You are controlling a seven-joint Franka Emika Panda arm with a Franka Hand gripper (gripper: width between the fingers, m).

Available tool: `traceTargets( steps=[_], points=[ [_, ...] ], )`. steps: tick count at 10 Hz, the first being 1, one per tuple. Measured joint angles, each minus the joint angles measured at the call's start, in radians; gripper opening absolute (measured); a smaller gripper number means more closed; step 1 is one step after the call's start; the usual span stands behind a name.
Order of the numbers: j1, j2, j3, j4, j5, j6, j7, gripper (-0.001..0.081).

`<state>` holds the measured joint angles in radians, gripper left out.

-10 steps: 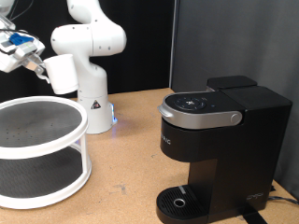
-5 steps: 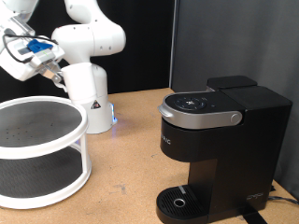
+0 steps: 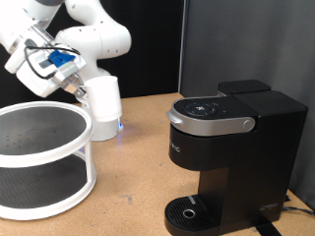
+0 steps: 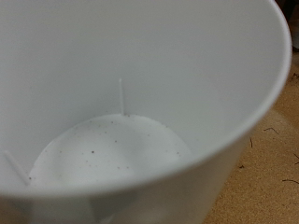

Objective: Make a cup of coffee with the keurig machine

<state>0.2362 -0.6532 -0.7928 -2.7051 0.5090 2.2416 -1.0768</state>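
Observation:
My gripper [image 3: 79, 90] is at the exterior view's upper left, above the white rack, and is shut on the handle of the white cup [image 3: 104, 102]. The cup hangs in the air in front of the arm's base. In the wrist view the cup's [image 4: 140, 112] empty white inside fills the frame, with small dark specks on its bottom; no fingers show there. The black keurig machine [image 3: 228, 147] stands at the exterior view's right with its silver-handled lid down. Its round drip tray [image 3: 187, 212] is bare. The cup is well to the left of the machine.
A white round two-tier rack [image 3: 44, 192] stands at the exterior view's left on the wooden table [image 3: 133, 187]. The arm's white base [image 3: 110, 126], with a blue light, is behind it. A black backdrop closes off the back.
My gripper has carried the cup rightward and downward, from the far upper left towards the middle, and turned at the wrist. The machine and the rack have not moved.

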Motion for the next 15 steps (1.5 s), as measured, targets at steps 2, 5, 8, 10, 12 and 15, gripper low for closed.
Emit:
traceTargets(
  steps=[2,5,8,10,12,15],
  points=[
    [0.056,0.031,0.000,0.007,0.037,0.046,0.000,0.0069],
    [0.070,0.045,-0.005,0.011,0.047,0.047,0.000,0.0069],
    [0.071,0.061,0.006,-0.022,0.043,0.101,0.000,0.0069],
    [0.088,0.091,0.009,-0.041,0.046,0.154,-0.001,0.0069],
    [0.128,0.126,0.005,-0.052,0.072,0.205,-0.007,0.0069],
    [0.196,0.175,-0.017,-0.057,0.156,0.256,-0.016,0.0069]
  ],
)
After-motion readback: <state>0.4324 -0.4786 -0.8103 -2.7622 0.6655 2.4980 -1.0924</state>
